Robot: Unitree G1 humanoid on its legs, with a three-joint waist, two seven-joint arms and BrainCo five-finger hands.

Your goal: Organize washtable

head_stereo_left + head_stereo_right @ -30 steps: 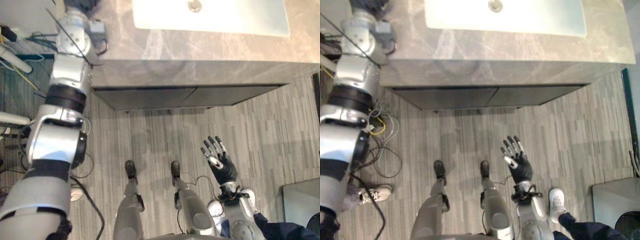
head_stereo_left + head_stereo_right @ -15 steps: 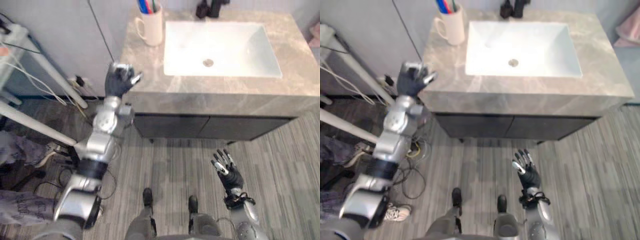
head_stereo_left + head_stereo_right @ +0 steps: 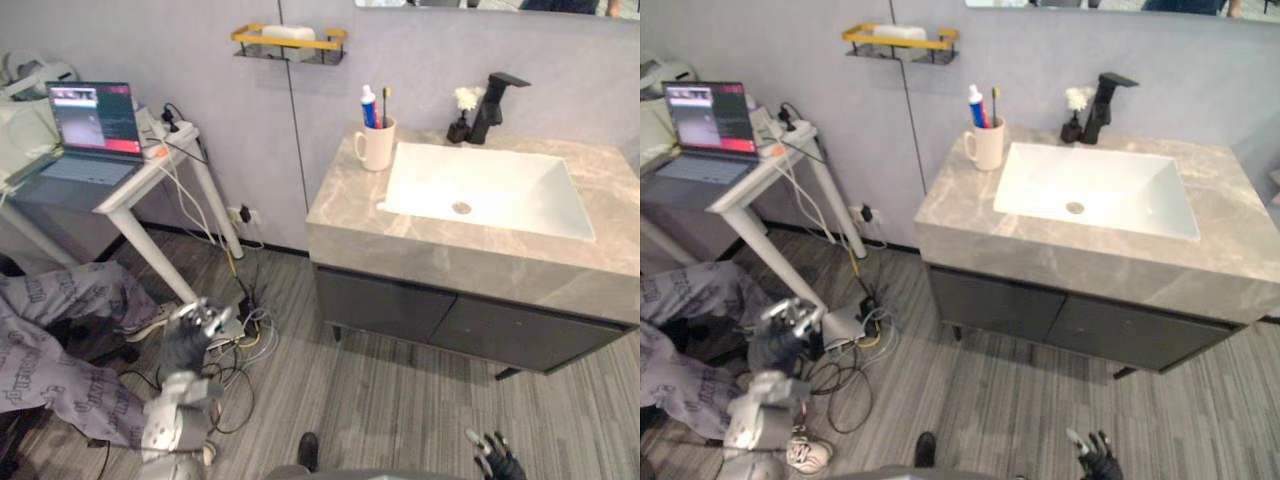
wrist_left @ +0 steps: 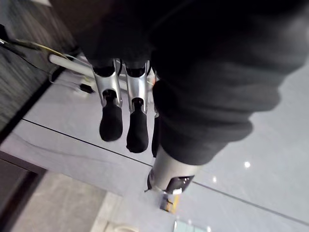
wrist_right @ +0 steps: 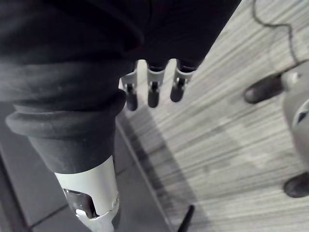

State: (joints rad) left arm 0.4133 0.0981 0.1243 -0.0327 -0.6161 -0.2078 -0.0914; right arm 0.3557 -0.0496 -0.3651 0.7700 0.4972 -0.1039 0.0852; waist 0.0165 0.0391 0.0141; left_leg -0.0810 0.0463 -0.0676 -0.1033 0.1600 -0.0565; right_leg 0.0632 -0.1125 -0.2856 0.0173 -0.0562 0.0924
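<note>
The table (image 3: 350, 205) has a grey marble top with paler veins. Its sink (image 3: 520, 195) is plain white and its cupboard fronts (image 3: 400, 312) are dark charcoal. At the far left of the table, the mug (image 3: 376, 150) is cream and holds a blue tube (image 3: 369, 110) topped with white. The tap (image 3: 492, 105) is black. The wall shelf (image 3: 290, 42) has a yellow rail. The floor (image 3: 400, 400) is grey planks, finely streaked, and the wall (image 3: 200, 40) is pale grey.

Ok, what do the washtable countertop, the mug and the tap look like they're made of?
Countertop: looks like polished grey marble or a marble-look stone, judging by the pale veins and soft sheen. Mug: probably glazed ceramic, being cream, smooth and thick-walled. Tap: likely metal with a matte black finish, as it shows no bright reflections.
</note>
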